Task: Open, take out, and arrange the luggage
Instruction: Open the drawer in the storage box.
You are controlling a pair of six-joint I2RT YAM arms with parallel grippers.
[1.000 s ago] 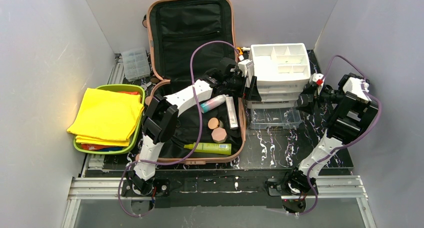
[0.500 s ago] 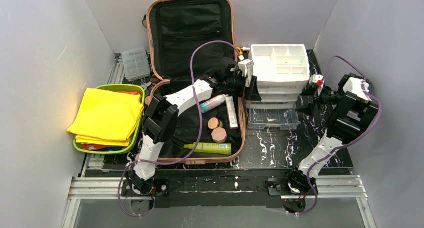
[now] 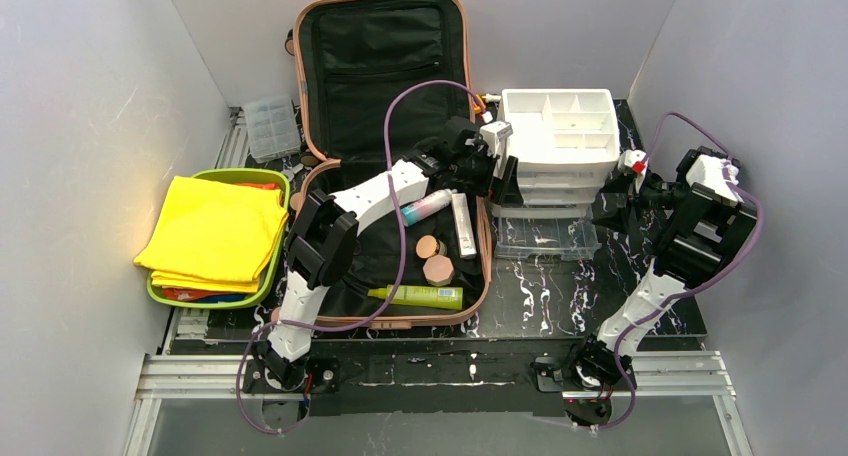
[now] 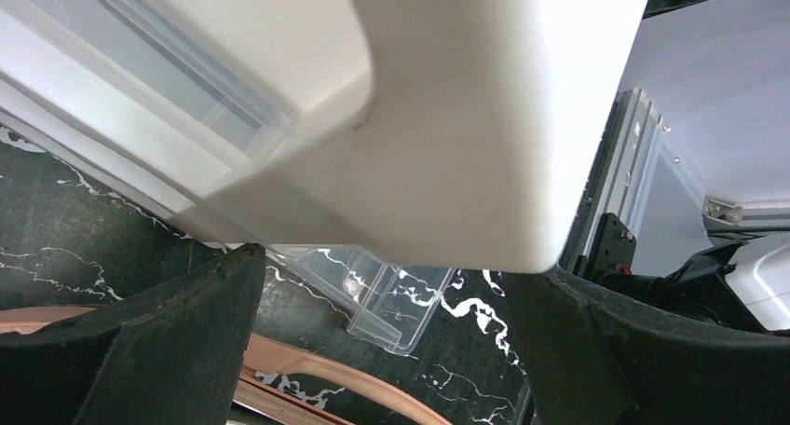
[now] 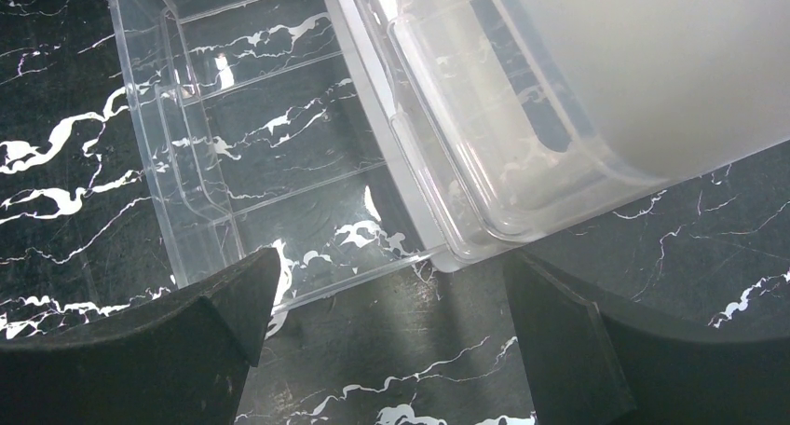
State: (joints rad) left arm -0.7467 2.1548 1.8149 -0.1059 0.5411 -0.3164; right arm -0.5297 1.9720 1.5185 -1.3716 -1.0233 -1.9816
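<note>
The luggage (image 3: 380, 96), a salmon-pink suitcase, lies open with its black-lined lid leaning on the back wall. Its lower half holds a green bottle (image 3: 420, 296), two round compacts (image 3: 438, 268), a white tube (image 3: 463, 226) and a pink-teal tube (image 3: 425, 207). My left gripper (image 3: 503, 181) is open at the left side of the white drawer organizer (image 3: 560, 126). In the left wrist view the left gripper (image 4: 384, 271) spans the organizer's corner (image 4: 447, 117). My right gripper (image 3: 610, 204) (image 5: 391, 262) is open and empty at the organizer's right, over the pulled-out clear drawer (image 5: 261, 145).
A lime-green tray (image 3: 283, 191) holding folded yellow cloth (image 3: 215, 231) sits at the left. A small clear compartment box (image 3: 271, 126) lies behind it. The clear bottom drawer (image 3: 545, 236) juts out in front of the organizer. Grey walls close in on both sides.
The left gripper has shifted slightly beside the organizer. Nothing else has visibly moved.
</note>
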